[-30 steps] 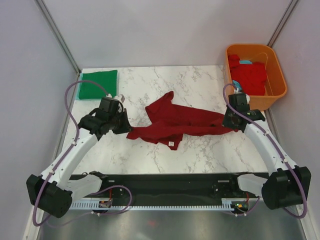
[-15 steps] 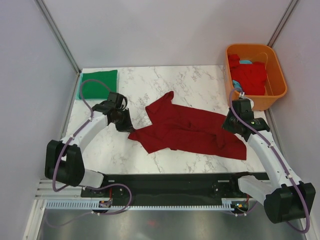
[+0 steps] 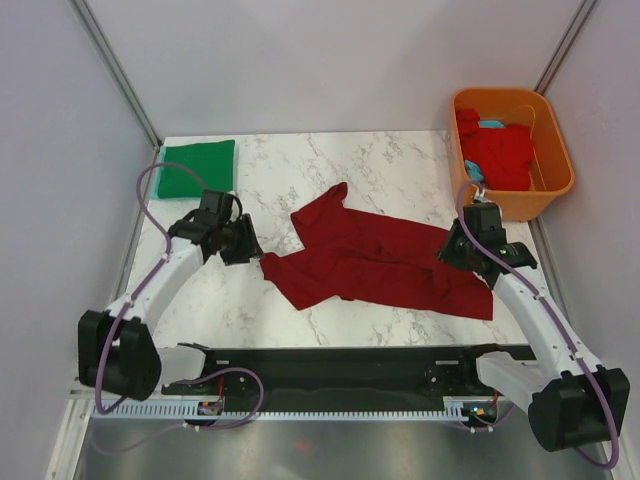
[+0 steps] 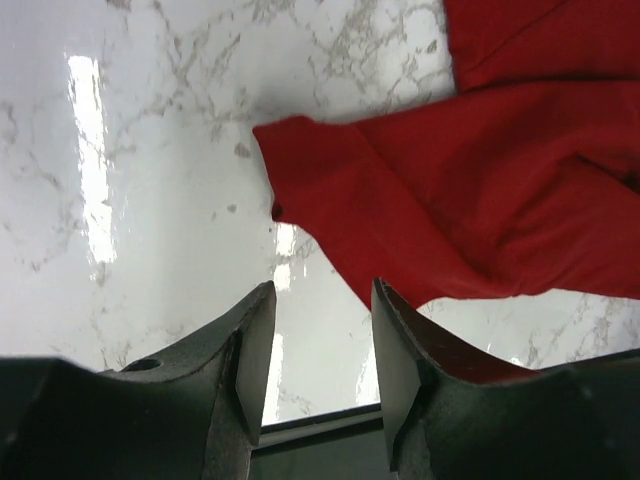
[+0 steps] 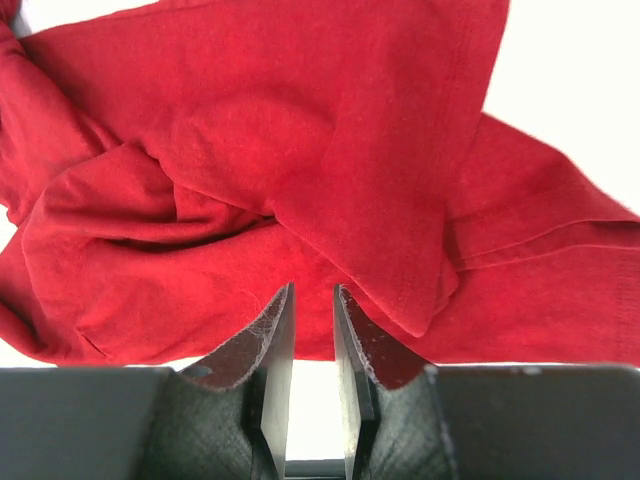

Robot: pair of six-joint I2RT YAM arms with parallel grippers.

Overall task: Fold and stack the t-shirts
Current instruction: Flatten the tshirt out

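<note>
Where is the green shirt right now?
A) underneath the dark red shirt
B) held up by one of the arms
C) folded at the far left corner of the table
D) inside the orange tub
C: the green shirt lies folded flat at the far left corner of the table, apart from the dark red shirt and touched by neither arm.

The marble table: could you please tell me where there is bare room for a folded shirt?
Bare: the back strip between the green shirt and the orange tub, and the front strip between the maroon shirt and the black base rail. Crowded: the middle, under the maroon shirt.
</note>
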